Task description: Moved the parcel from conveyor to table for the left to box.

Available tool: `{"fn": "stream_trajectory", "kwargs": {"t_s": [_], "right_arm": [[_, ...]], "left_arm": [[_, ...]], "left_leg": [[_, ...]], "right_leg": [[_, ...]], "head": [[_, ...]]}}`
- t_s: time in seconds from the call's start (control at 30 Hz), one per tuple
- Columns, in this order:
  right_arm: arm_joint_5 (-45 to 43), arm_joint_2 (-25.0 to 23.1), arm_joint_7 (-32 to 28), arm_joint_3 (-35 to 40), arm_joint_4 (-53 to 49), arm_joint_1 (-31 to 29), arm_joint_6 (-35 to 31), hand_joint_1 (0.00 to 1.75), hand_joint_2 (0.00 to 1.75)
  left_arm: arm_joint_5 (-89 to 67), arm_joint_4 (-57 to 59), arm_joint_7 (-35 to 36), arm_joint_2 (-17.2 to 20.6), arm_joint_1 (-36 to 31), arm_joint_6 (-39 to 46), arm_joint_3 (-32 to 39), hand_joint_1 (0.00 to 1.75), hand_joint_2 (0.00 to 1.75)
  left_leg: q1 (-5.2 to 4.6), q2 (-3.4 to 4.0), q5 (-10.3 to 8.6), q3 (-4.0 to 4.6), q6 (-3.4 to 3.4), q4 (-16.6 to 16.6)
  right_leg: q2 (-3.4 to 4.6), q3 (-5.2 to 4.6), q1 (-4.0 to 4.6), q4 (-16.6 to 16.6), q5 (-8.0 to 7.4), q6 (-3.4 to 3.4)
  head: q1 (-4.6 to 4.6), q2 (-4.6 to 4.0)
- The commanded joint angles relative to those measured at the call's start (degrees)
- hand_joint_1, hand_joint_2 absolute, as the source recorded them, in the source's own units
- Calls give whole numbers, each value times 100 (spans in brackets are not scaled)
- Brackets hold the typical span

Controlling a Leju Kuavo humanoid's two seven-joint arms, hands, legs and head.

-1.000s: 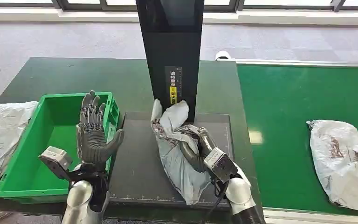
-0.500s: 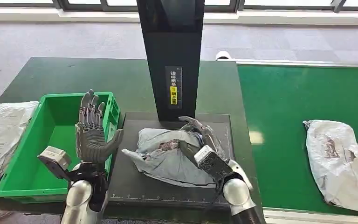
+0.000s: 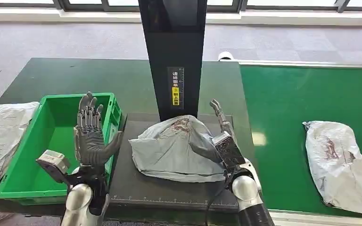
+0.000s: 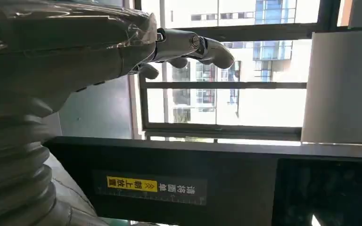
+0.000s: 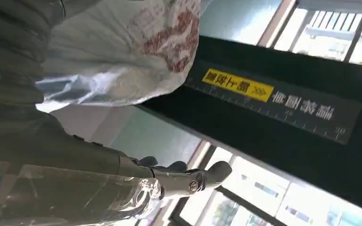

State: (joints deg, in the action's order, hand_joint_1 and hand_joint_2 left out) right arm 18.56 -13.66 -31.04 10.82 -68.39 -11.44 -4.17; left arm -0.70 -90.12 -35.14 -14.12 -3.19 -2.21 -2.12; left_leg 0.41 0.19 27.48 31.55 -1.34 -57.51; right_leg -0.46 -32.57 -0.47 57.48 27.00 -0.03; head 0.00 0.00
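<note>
From the head view I see the crumpled grey plastic mailer parcel (image 3: 176, 147) lying flat on the black rectangular scale mat (image 3: 136, 181) at the near edge of the dark green counter (image 3: 75, 75). The parcel occupies the mat's far half and centre; its far edge lies just in front of the base of the tall black scanner column (image 3: 175, 56). Bare mat remains along the near edge and the left edge.

The right robot hand (image 3: 219, 134) stands at the parcel's right edge, fingers extended and apart, pointing toward the far edge of the counter. The thumb lies against the parcel's side; I cannot tell whether it presses. The hand holds nothing. In the right wrist view the parcel's red-printed face (image 5: 169, 33) sits next to the column's yellow label (image 5: 238, 85).

The left robot hand (image 3: 90, 132) is raised upright with fingers spread and nothing in it, over the right wall of the empty green plastic crate (image 3: 23, 188) at the counter's near left corner. Open room separates this hand from the parcel's left edge.

A second grey mailer bag (image 3: 341, 162) lies on the green conveyor belt (image 3: 287, 103) to the right, well apart from the mat.
</note>
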Motion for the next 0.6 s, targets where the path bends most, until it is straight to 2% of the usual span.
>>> {"fn": "stream_trajectory", "kwargs": {"t_s": [0.03, 0.13, 0.23, 0.3, 0.37, 0.43, 0.5, 0.6], "right_arm": [[13, -15, 56, -282, 400, -291, -122, 0, 175], [-250, -119, -142, -455, 170, -284, -406, 0, 175], [-875, -169, -741, -539, -514, -96, -555, 0, 175], [-463, -138, -896, -342, -1188, 121, -1488, 0, 175], [-118, 135, -896, 292, -1926, 294, -2919, 0, 175], [-8, 241, -896, 584, -2226, 428, -3563, 0, 175], [296, 56, -896, 352, -2470, 626, -3583, 0, 175], [282, -7, -896, 250, -2603, 748, -3583, 0, 175]], "left_arm": [[8, 160, -16, 87, -142, 38, 53, 0, 175], [28, 73, -52, 89, -150, 100, 29, 0, 175], [56, 39, -51, 114, -184, 156, -51, 0, 175], [54, 111, -34, 138, -219, 166, -145, 0, 175], [-206, 316, 97, 208, -314, 222, -355, 0, 175], [-492, 638, 217, 257, -451, 322, -521, 0, 175], [-819, 1033, 315, 312, -593, 442, -674, 0, 175], [-1288, 1452, 365, 391, -726, 653, -841, 0, 175]], "left_leg": [[2, 2, -4, -4, 3, 6], [0, 0, -4, 0, 2, 2], [0, -4, -7, 4, 4, 3], [1, -12, -8, 6, 5, 3], [-2, -12, -4, 8, 2, -2], [-5, -20, -6, 10, 4, -2], [1, -26, -8, 4, 5, 3], [-3, -16, -7, -5, 2, 6]], "right_leg": [[6, 4, 2, -8, -6, 0], [4, -2, 0, -2, -4, 0], [1, -3, 1, -5, -7, 0], [-6, -3, 1, -5, -6, 1], [-10, -8, -2, 2, 0, 0], [-17, -9, -4, 3, 1, 1], [-20, 3, 1, -9, -2, 2], [-14, 6, -3, -8, -1, 0]], "head": [[0, 0], [0, 0], [0, 0], [0, 0], [0, 0], [0, 0], [0, 0], [0, 0]]}}
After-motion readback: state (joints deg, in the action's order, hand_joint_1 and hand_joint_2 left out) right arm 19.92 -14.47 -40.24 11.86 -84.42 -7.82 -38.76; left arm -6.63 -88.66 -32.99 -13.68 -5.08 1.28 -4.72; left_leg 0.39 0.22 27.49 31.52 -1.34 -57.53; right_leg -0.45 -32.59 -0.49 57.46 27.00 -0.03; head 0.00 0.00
